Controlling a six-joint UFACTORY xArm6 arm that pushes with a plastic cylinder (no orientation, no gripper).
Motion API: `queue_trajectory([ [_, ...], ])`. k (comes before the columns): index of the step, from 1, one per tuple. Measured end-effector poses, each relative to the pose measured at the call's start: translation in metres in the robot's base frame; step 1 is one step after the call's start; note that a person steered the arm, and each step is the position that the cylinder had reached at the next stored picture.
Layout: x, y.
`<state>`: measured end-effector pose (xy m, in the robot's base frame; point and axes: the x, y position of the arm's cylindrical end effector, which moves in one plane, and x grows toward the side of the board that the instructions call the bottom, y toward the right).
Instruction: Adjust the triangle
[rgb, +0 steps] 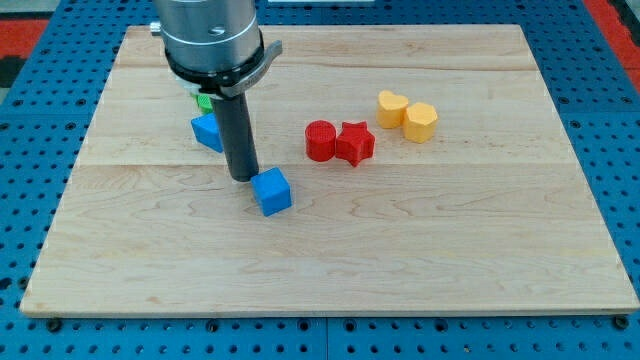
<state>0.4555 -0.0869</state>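
My tip (243, 177), a bare rod with no claw, sits just left of the blue cube (272, 191) on the wooden board (450, 250); another blue block (207, 131) lies behind.

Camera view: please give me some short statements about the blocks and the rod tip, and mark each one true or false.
1. My tip is just left of the blue cube. True.
2. The red cylinder and the red star lie far apart. False: they touch.
3. Two yellow blocks lie right of the red ones. True.
4. The green block lies fully in view. False: the arm hides most of it.
5. A second blue block lies left of the rod. True.
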Motion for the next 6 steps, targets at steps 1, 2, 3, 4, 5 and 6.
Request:
queue_trajectory([
  [1,-0.012,-0.014],
  [2,-0.012,-0.032],
  [3,-0.019,-0.006],
  [4,-0.036,-0.007],
  [5,-0.041,-0.041],
  [6,-0.028,0.009],
])
